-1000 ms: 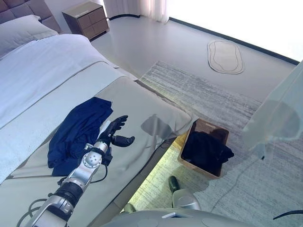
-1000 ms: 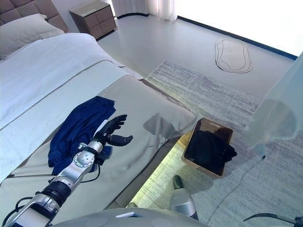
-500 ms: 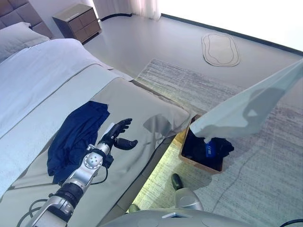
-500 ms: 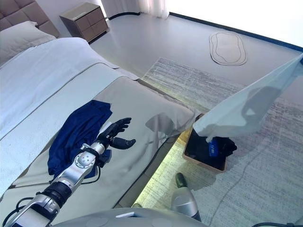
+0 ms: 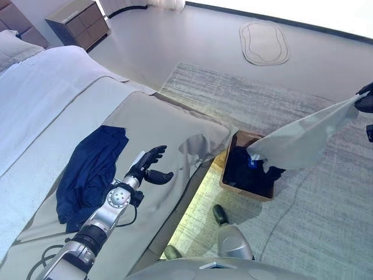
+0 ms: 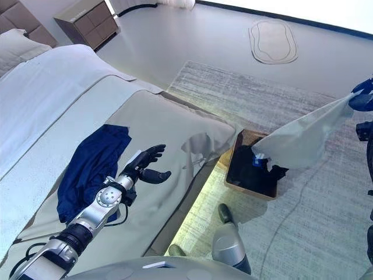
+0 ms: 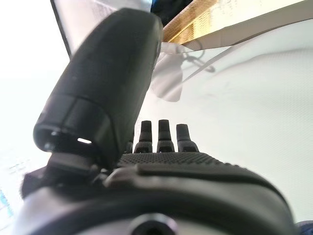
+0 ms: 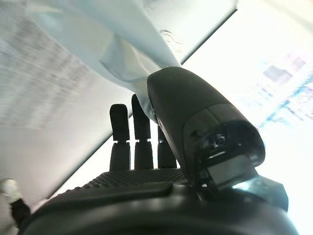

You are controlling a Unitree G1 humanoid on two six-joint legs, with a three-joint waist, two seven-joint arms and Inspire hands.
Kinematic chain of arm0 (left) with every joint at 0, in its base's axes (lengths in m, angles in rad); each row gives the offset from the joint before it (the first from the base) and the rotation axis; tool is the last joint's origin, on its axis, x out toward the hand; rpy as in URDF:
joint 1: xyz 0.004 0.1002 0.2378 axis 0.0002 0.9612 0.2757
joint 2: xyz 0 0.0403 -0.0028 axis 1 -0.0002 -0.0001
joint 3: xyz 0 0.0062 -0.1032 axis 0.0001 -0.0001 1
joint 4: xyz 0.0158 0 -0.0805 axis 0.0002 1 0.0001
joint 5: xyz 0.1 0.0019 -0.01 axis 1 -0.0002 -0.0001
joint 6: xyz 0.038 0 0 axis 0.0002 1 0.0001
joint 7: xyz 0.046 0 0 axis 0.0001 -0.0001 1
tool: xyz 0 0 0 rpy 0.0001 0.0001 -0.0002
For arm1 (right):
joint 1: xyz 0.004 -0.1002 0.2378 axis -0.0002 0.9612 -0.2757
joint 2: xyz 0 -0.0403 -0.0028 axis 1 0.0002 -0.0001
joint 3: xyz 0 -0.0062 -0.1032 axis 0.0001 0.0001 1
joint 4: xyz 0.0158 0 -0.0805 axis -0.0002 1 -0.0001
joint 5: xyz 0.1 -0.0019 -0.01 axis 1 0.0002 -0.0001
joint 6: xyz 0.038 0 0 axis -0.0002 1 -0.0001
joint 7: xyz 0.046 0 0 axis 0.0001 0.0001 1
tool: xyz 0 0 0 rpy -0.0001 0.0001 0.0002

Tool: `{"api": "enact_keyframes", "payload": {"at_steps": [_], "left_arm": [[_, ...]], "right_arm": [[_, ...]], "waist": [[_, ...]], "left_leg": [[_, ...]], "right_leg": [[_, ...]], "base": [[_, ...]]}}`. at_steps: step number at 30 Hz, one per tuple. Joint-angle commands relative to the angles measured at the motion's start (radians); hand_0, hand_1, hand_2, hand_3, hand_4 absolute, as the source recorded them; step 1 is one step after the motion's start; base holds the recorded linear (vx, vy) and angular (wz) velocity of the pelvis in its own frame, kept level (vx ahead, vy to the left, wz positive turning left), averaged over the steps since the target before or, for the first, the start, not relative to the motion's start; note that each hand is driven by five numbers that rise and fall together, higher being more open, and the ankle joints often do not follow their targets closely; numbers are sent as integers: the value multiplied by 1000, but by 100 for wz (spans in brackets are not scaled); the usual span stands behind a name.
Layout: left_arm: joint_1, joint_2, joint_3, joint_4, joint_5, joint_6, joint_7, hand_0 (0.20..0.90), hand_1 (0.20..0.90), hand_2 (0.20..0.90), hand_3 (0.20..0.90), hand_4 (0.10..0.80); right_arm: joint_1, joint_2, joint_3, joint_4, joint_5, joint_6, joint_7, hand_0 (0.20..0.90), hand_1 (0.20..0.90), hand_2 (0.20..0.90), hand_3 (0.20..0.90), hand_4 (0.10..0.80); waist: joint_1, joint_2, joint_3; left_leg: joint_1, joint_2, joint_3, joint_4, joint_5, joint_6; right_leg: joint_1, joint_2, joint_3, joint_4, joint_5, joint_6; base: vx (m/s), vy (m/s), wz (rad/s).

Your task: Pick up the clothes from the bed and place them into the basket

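A navy garment [image 5: 87,169] lies crumpled on the beige bed cover [image 5: 169,119]. My left hand [image 5: 148,166] hovers open just beside its right edge, fingers straight; it also shows in the left wrist view [image 7: 161,166]. My right hand [image 5: 366,100] is out at the far right, shut on a corner of a pale grey-green cloth [image 5: 303,137]. In the right wrist view, the thumb pinches that cloth [image 8: 122,54]. The cloth hangs stretched, and its lower end dips over the brown basket [image 5: 245,192] on the floor by the bed. Dark clothes [image 5: 240,172] lie in the basket.
A grey carpet [image 5: 326,198] lies under the basket beside the bed. A wooden nightstand [image 5: 78,23] stands at the back left and a small oval mat [image 5: 263,44] lies on the floor at the back. A pillow [image 5: 11,46] sits at the head of the bed.
The pale cloth has come down and in, from high at the right to over the basket. The view has shifted. My left hand stays by the navy garment.
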Motion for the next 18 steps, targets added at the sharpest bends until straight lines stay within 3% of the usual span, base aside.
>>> {"api": "enact_keyframes", "payload": {"at_steps": [1,5,8,16,17,18], "left_arm": [[-40,14,38,-9,5,-91,31,900,900,900,900,800],[-23,6,49,-26,11,-79,63,900,900,900,900,800],[-27,0,46,-35,14,-68,64,900,900,900,900,800],[-39,5,26,-22,-1,-65,62,900,900,900,900,800],[-39,4,25,-24,-3,-65,64,900,900,900,900,800],[-39,3,26,-27,-3,-65,64,900,900,900,900,800]], "right_arm": [[-70,-23,-91,-85,2,-67,-46,300,300,300,200,100],[-85,35,-11,-34,-9,-107,-20,300,300,300,200,100],[-112,54,29,33,3,-119,-40,300,300,300,200,100],[-164,78,90,106,-18,-93,-46,300,300,300,200,100],[-167,80,96,114,-14,-92,-52,488,488,488,420,320],[-168,81,97,117,-14,-91,-50,900,900,900,900,800]], "waist": [[32,-48,-64],[80,-57,-70],[100,-60,-76],[120,-50,-79],[122,-48,-77],[123,-46,-76]], "left_leg": [[-3,13,-80,196,-226,25],[13,26,-54,196,-240,17],[9,34,-55,206,-239,12],[-3,39,-58,206,-224,-2],[-5,38,-58,205,-222,-3],[-6,37,-58,205,-221,-4]], "right_leg": [[-24,-10,-116,19,-8,15],[-6,-22,-231,16,-17,19],[8,-16,-241,12,-25,10],[12,-21,-267,9,-30,5],[12,-22,-269,9,-30,4],[11,-22,-269,9,-30,4]], "base": [[0,0,0],[16,-13,-16],[12,-31,-46],[1,-5,-3],[0,0,0],[0,0,0]]}}
